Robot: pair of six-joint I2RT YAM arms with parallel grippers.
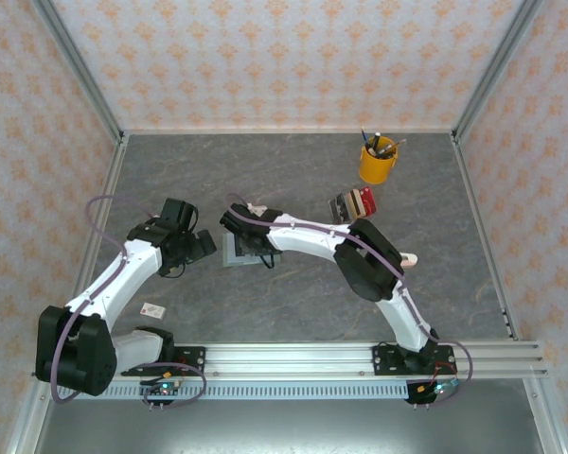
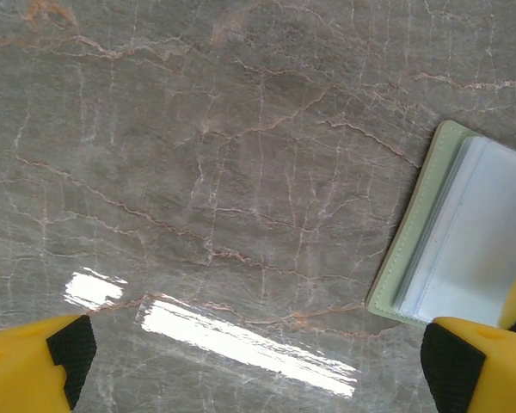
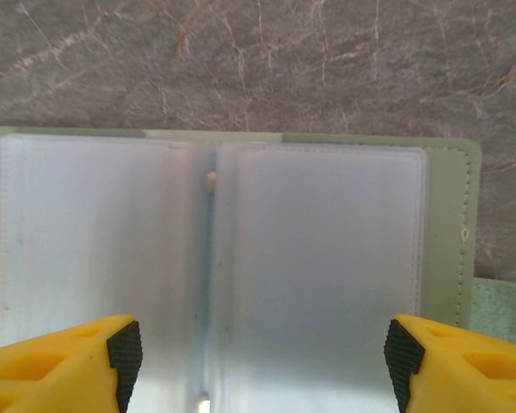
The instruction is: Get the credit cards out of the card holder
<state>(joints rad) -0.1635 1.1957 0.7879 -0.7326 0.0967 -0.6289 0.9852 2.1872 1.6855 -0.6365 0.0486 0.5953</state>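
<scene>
1. With the right hand (image 3: pixel 264 370) spread and pinching nothing, hovers just above the open card holder (image 3: pixel 232 258), one fingertip on either side of its spine
2. Holds the left hand (image 2: pixel 258 370) spread wide as well, empty, over bare table (image 2: pixel 198 172) just beside the holder's left cover
3. Finds the card holder lying flat with its pockets up, near the middle of the table, a little toward the left edge
4. Cannot tell through the frosted pockets whether any credit cards sit inside; reads as the step of lining up on a pocket, with no card drawn out yet
5. Calls next for lowering a fingertip to a pocket mouth and teasing a card's edge out, probably with the left hand pinning the cover so the holder does not slide
6. Offers open room left of and nearer than the holder; best to steer clear of the small white card (image 1: pixel 152 309) near the near left corner, while the pen cup (image 1: pixel 378 163) and clear rack (image 1: pixel 352 204) stand well apart toward the far right corner
</scene>
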